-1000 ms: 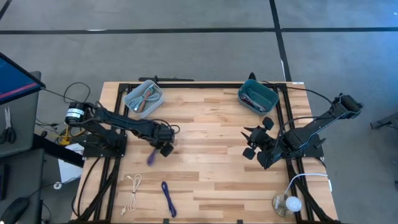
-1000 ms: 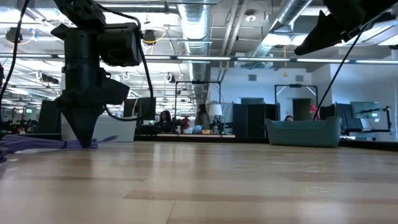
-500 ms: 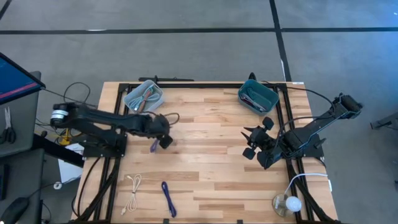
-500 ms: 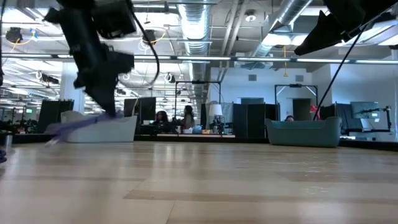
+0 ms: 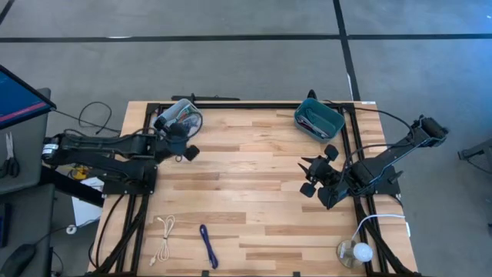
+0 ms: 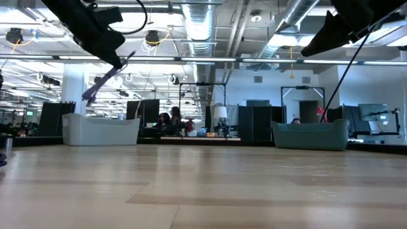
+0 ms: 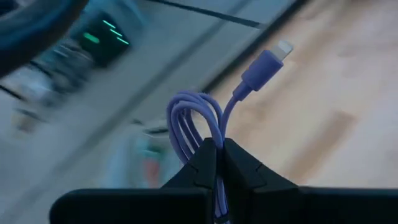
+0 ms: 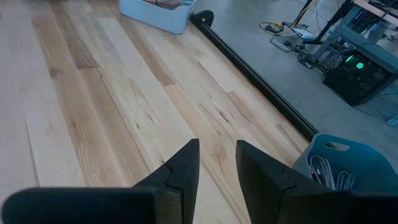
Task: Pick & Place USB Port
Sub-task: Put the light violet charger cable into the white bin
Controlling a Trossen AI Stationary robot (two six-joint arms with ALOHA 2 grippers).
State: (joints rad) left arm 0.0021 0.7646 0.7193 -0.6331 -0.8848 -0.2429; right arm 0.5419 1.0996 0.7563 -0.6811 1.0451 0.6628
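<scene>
A: Why is the left hand up by the grey bin rather than down on the worktop?

B: It carries the purple cable, and I judge the bin to be where that goes. From above the hand sits just beside the bin's near edge. The level view shows the cable dangling well clear of the wood, above the bin.

A: How is it gripped?

B: The fingers are pressed together on the coiled loops, with the plug sticking out past the tips. It is a pinch on the bundle, not on the plug.

A: And the loose ones at the front?

B: A white cable and a blue cable lie on the wood near the front edge, untouched, probably next in line.

A: The right side?

B: The right hand waits over the worktop, below the teal bin, which already has cables in it. Its fingers stand partly spread with bare wood between them, holding nothing.
</scene>
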